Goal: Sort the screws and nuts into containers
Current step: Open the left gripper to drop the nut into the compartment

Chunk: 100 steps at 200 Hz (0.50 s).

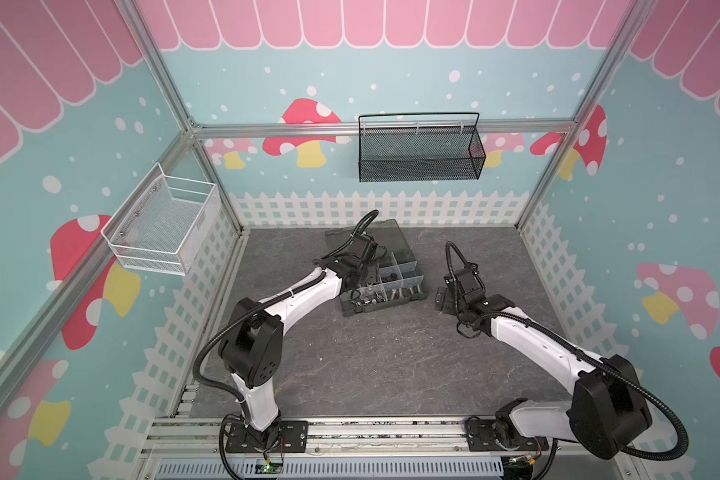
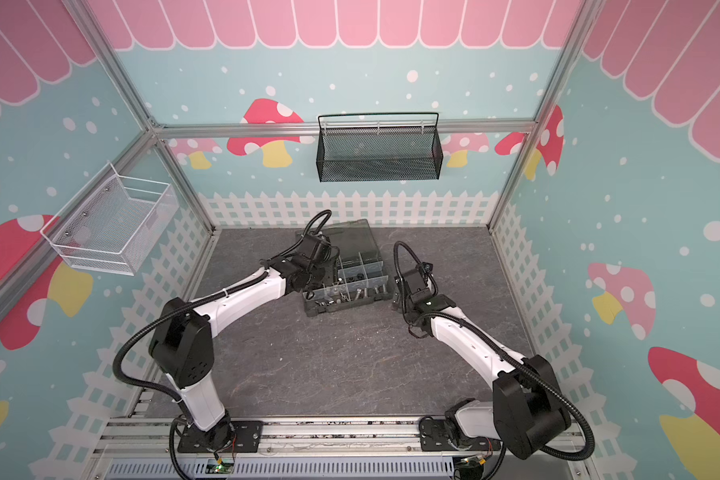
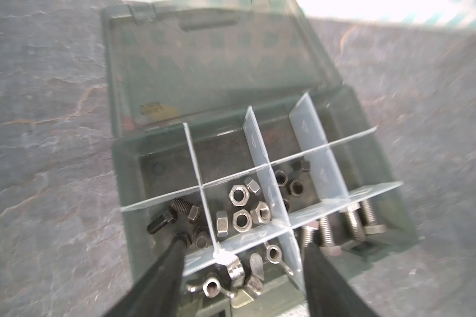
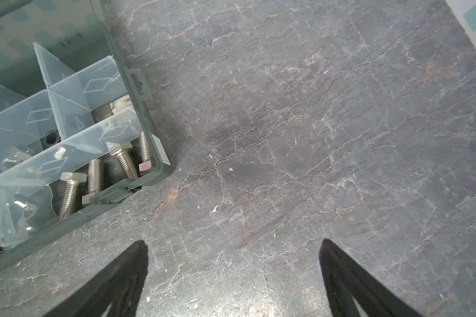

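Box [image 3: 127,175] open on grey table [image 4: 286,137]. Inside, in separate pockets [image 3: 254,137]: black screws [image 3: 176,211], silver nuts [image 3: 241,204], black nuts [image 3: 293,185], wing nuts [image 3: 232,269], long silver screws [image 3: 352,219]. Left gripper [image 3: 246,244] spread wide over box, holding nothing. Right gripper [image 4: 233,243] wide open over table beside box, empty.

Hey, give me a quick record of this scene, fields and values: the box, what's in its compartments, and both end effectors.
organiser box: on the tabletop, lid open
left end effector: open, over the box, holding nothing
right end effector: open, over bare tabletop beside the box
black screws: own compartment
silver hex nuts: adjoining compartment
black nuts: next compartment along
silver screws: corner compartment nearest the right end effector
wing nuts: compartment beside the silver screws
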Motion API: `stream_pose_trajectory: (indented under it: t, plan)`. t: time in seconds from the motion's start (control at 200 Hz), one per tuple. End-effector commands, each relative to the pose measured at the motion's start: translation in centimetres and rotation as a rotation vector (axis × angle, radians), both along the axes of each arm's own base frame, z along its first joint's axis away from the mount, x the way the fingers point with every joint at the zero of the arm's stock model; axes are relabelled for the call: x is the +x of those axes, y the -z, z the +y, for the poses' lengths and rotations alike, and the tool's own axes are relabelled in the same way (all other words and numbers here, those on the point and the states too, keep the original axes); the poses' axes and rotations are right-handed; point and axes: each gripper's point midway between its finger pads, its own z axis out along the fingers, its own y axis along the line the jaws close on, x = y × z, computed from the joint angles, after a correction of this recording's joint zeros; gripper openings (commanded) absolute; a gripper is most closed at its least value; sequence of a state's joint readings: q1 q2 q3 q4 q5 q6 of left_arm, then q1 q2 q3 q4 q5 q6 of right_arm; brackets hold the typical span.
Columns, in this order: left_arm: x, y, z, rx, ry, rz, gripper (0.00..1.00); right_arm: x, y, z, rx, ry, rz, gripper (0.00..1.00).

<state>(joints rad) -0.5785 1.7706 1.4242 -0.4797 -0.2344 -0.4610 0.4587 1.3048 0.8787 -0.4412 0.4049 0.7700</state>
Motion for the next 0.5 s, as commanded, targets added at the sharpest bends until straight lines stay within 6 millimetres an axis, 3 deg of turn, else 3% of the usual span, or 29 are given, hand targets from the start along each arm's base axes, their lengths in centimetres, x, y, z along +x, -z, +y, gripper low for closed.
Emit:
stream_pose_trajectory:
  t: [0.0,0.105,0.495]
  plan:
    - [-0.8,-1.6,2.1,0.013,-0.052,-0.05,0.86,-0.6,-0.7,-1.5,-0.019,0.06,-0.04,0.98]
    - [-1.9,-2.9,3.8,0.021,-0.096,-0.095,0.99,-0.8,-1.5,-1.9,-0.017,0.062,-0.087,0.98]
    - [-8.1,-7.0,12.6,0.034,-0.321,-0.304,1.0,-3.3,-4.9,-4.6,0.023,0.103,-0.369,0.98]
